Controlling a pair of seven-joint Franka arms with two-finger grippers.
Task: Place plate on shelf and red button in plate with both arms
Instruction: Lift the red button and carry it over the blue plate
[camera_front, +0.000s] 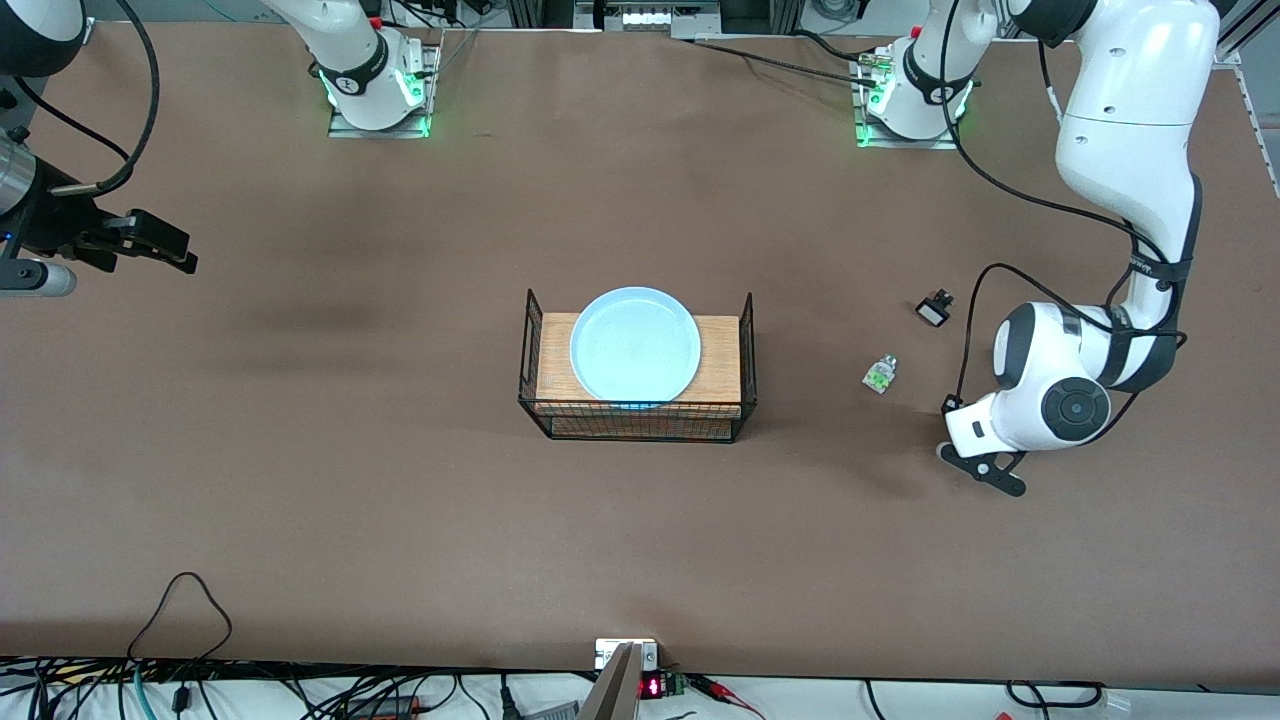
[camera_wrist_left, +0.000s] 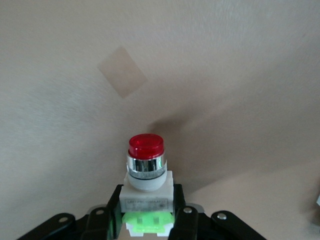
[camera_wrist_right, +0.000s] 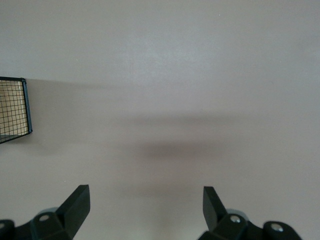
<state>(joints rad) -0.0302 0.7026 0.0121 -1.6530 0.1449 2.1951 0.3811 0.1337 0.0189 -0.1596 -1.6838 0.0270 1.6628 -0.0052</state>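
- Right gripper (camera_front: 150, 245) over bare table (camera_front: 400, 520) at the right arm's end, waiting; fingers (camera_wrist_right: 77, 202) spread wide, holding nothing.
- Plate (camera_front: 635, 345) lying flat in the wire basket (camera_front: 745, 350) at mid-table, on its wooden floor; round, so no long axis; face up.
- White-green button (camera_front: 880, 374) and black-white button (camera_front: 935, 308) loose on the table between basket and left arm, the black-white one farther from the front camera.
- Left gripper (camera_wrist_left: 147, 220) low at the table at the left arm's end, nearer the front camera than both loose buttons; fingers (camera_wrist_left: 186, 222) clamped on the white-green body of the red button (camera_wrist_left: 146, 170).
- Red button's long axis running from body to cap, cap pointing out away from the wrist; upright or lying flat, cannot tell.
- Likely step: plate part looks done, button grasp just made.
- Next move calls for a lift clear of the table, then a carry toward the basket without brushing the loose buttons or the basket's wire wall.
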